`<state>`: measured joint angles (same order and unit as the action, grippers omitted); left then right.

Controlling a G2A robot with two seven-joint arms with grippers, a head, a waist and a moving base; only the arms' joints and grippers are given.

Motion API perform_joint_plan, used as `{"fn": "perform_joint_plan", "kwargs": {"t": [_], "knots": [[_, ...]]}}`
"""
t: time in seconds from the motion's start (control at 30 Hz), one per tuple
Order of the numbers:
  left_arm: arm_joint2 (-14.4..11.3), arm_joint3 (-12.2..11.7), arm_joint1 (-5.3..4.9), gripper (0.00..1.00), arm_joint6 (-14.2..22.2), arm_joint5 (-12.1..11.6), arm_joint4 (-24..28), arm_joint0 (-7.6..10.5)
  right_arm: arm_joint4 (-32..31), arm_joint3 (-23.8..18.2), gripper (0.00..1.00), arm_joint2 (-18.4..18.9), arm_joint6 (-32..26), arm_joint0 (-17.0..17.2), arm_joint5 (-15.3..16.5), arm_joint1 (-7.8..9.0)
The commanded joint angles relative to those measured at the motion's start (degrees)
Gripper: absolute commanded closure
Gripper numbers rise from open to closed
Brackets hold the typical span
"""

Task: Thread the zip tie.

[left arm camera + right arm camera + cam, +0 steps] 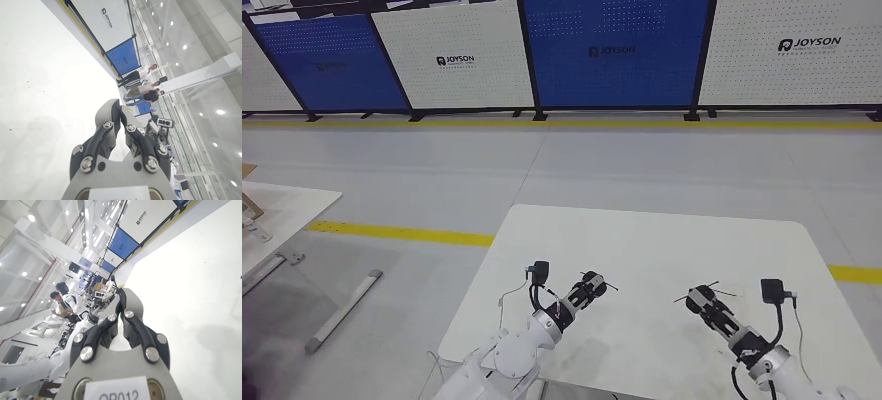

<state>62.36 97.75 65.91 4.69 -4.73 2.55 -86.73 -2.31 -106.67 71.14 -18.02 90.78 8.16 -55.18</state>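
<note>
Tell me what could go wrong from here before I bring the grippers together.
1. The right gripper pinches the zip tie with just a short stub and its head sticking out; pushing could twist or slip it.
2. The left gripper is shut, with only a thin dark strand at its tip in the top view; so fine an end may miss the head.
3. Both hang above the table; a dropped tie would need regrasping.

The flat rectangular table (662, 240) is white. The left metal gripper (120, 108) and right metal gripper (121, 294) are grey with ribbed black pads (115, 115). The thin plastic zip tie (114, 280) is black. Dotted upright panels (617, 50) alternate blue and white.
</note>
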Motion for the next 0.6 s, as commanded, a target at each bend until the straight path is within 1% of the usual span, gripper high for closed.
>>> {"fn": "perform_joint_plan", "kwargs": {"t": [0.0,0.33,0.43,0.5,0.57], "knots": [[0.00,0.00,0.00,1.00,0.00,0.00,0.00,0.00,-0.76,0.43,1.00,-1.25,0.73,-0.95,-1.16,-0.33],[-0.14,-0.03,0.03,1.00,-0.02,0.06,-0.14,0.05,-0.76,0.43,1.00,-1.25,0.73,-0.95,-1.16,-0.33],[-1.93,-0.73,0.36,1.00,-0.77,0.76,-2.52,0.78,-0.76,0.43,1.00,-1.25,0.73,-0.95,-1.16,-0.33],[-3.11,-1.39,0.68,1.00,-1.07,0.78,-2.39,1.35,-0.76,0.43,1.00,-1.25,0.73,-0.95,-1.16,-0.33],[-3.56,-1.74,0.89,1.00,-1.68,0.26,-1.82,1.57,-0.76,0.43,1.00,-1.25,0.73,-0.95,-1.16,-0.33]]}}
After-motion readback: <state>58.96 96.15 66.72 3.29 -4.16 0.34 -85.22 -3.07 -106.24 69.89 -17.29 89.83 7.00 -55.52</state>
